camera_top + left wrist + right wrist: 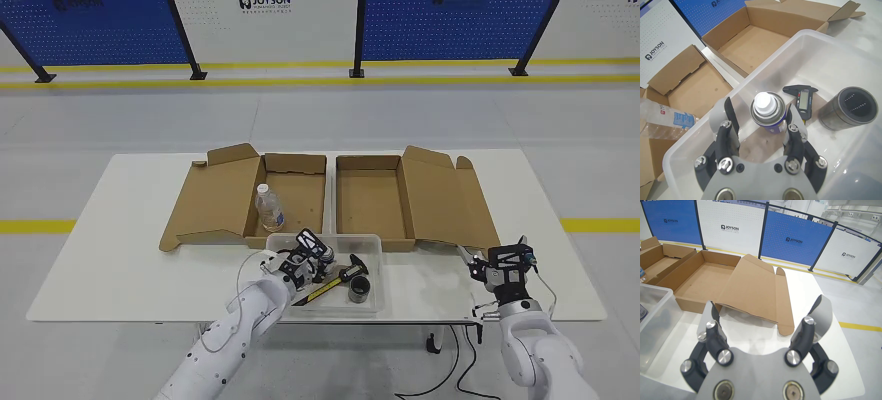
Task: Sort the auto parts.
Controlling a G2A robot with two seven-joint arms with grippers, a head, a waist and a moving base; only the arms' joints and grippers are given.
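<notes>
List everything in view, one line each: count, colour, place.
Table: 1, white, underneath.
Left cardboard box: 1, brown, open, at the back.
Right cardboard box: 1, brown, open, beside it.
Bottle: 1, clear, in the left cardboard box.
Bin: 1, clear, in front of the boxes.
Spray can: 1, blue, white nozzle, upright in the bin.
Caliper: 1, black, in the bin.
Cylinder: 1, dark, hollow, in the bin.
Left gripper: 1, grey-black, open around the spray can.
Right gripper: 1, grey-black, open above the table.

Blue spray can point(770, 121) has white cap; caliper point(803, 103) black, box point(757, 43) brown.
</notes>
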